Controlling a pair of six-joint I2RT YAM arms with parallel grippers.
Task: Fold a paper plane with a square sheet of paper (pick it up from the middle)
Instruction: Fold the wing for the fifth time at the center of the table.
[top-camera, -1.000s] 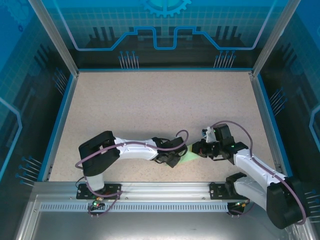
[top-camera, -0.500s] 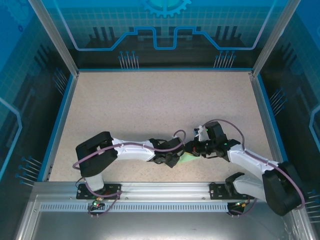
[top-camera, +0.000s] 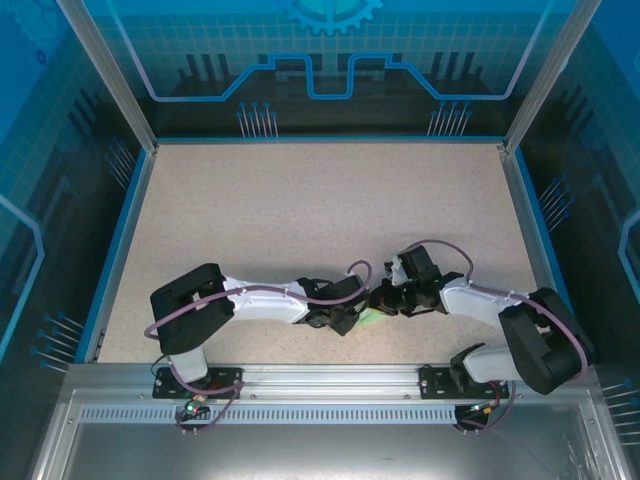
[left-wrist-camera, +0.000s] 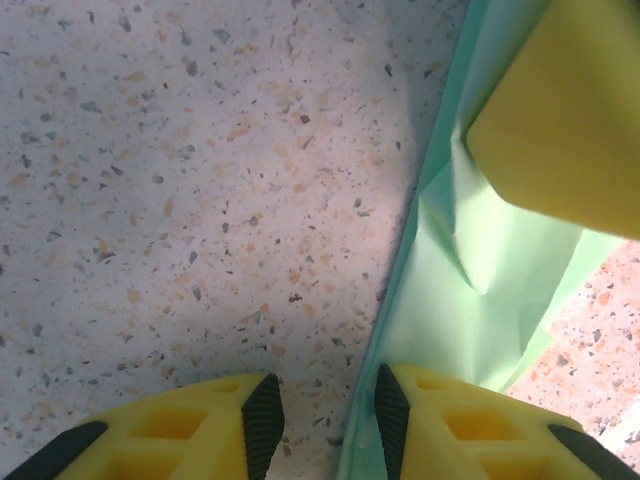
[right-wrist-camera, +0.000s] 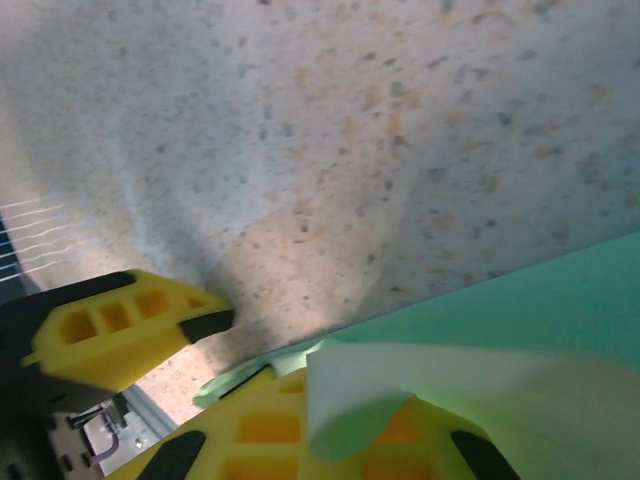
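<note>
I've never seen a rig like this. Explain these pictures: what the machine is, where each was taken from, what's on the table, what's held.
These are two robot arms bolted at the table's near edge: the left arm and the right arm. The wide picture looks down from above and behind them. The two close-ups come from cameras on the wrists, so the yellow fingers at the bottom are that arm's own jaws. On the speckled table, between the arms, lies a creased pale green sheet of paper. The left jaws stand open at its edge. The right jaws are shut, a flap curled over the fingers. They pinch the paper.
</note>
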